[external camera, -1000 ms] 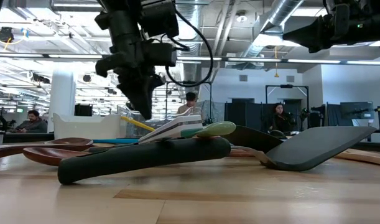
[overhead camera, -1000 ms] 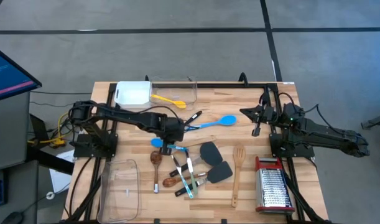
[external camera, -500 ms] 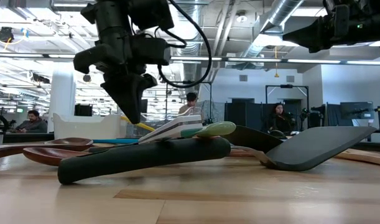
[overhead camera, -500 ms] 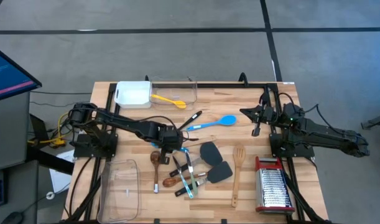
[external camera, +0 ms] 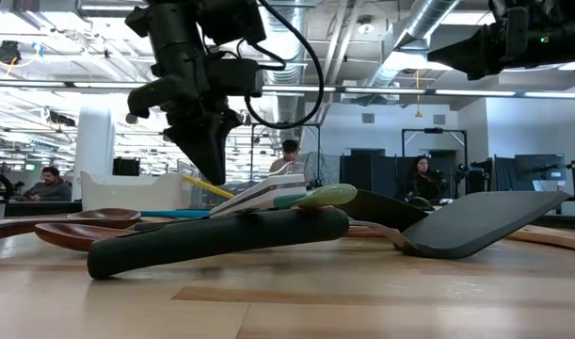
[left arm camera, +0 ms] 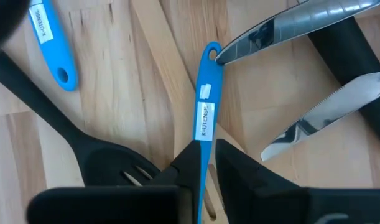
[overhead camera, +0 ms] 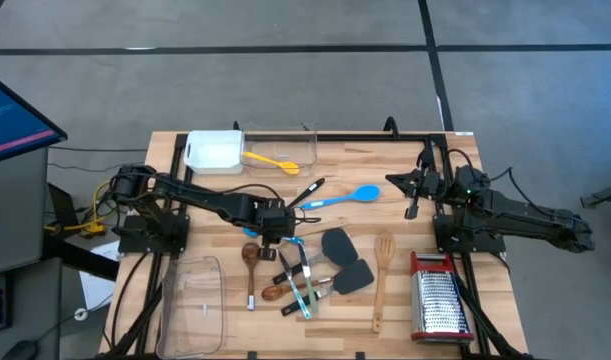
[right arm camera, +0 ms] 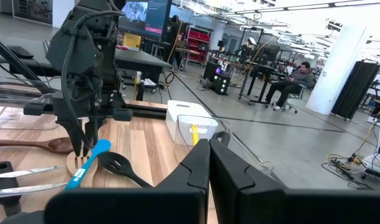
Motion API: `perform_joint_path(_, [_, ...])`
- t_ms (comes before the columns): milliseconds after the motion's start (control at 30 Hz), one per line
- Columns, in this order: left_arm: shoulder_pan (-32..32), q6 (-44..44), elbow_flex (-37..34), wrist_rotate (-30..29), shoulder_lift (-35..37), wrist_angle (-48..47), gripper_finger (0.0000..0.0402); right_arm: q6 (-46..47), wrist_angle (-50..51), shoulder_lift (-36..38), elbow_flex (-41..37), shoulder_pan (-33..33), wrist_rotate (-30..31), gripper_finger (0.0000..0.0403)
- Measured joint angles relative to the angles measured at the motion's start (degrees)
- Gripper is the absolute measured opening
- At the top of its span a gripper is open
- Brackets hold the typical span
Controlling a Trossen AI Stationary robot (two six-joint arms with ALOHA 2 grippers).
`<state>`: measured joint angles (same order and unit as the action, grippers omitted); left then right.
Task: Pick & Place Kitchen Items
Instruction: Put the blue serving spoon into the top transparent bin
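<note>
We see the left gripper (overhead camera: 276,232) at the frame's centre, its fingers slightly parted above a blue spoon (left arm camera: 204,121) handle lying on the surface (overhead camera: 405,305). The right gripper (overhead camera: 413,207), closed and empty, waits at right.

The left arm stretches across the table from its base, wrist bent down so the left gripper (overhead camera: 273,231) points at the tabletop, its fingers (left arm camera: 239,168) slightly parted with a narrow gap between them. The right arm is folded back near its own base, held high, and the right gripper (overhead camera: 412,200) has its two fingers (right arm camera: 230,171) pressed together.
</note>
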<state>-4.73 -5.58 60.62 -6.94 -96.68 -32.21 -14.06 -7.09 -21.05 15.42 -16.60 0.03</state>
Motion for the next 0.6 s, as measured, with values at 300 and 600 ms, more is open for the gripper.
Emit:
perform_joint_path(300, [0.0, 0.02, 0.0, 0.29, 0.0, 0.55, 0.0092, 0.0, 0.0, 0.01, 0.0, 0.0, 0.0, 0.0001])
perform_joint_path(600, [0.0, 0.04, 0.0, 3.47, 0.0, 1.27, 0.0118, 0.02, 0.02, 0.01, 0.0, 0.0, 0.0, 0.0001])
